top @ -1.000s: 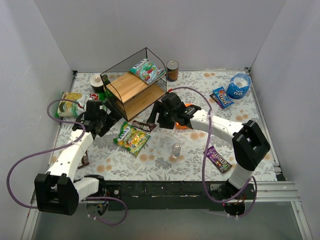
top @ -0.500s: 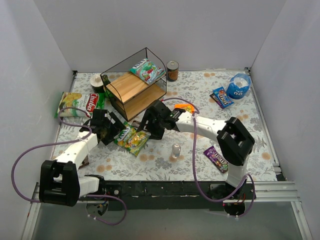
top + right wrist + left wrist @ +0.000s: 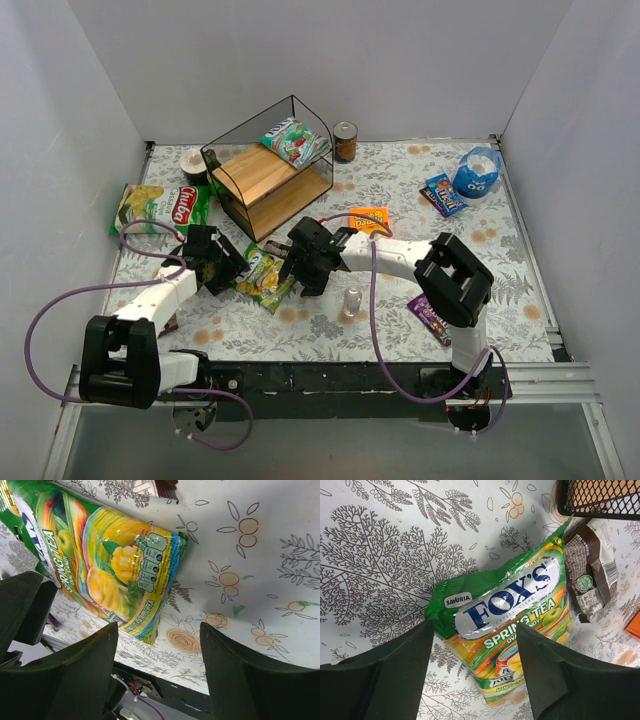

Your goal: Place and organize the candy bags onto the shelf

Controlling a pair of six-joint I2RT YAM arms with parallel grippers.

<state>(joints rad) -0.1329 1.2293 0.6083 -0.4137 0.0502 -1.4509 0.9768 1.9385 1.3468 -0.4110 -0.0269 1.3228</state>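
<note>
The green-yellow bag [image 3: 262, 279] [image 3: 510, 605] [image 3: 110, 565] lies flat on the table in front of the shelf [image 3: 268, 178]. My left gripper [image 3: 236, 271] [image 3: 475, 630] is down over the bag's left end, open, one finger by its left corner and the other over its face. From the right, my right gripper [image 3: 300, 283] [image 3: 159, 627] hangs open over the bag's near corner, mostly bare table between its fingers. A dark brown wrapper [image 3: 590, 570] lies beside the bag. The teal-white bag [image 3: 293, 140] rests on the shelf's top board. A purple wrapper [image 3: 432, 315] and a small blue pack [image 3: 443, 193] lie to the right.
An orange box [image 3: 370, 218] sits behind my right arm and a small clear glass [image 3: 352, 300] stands right of the bag. A large green chips bag [image 3: 160, 207], a cup [image 3: 193, 162], a can [image 3: 345, 141] and a blue pouch with eyes [image 3: 476, 172] ring the back. White walls enclose the table.
Both arms have closed in on the green-yellow bag: the left came down from beside the shelf and its jaws narrowed, the right slid left from the orange box.
</note>
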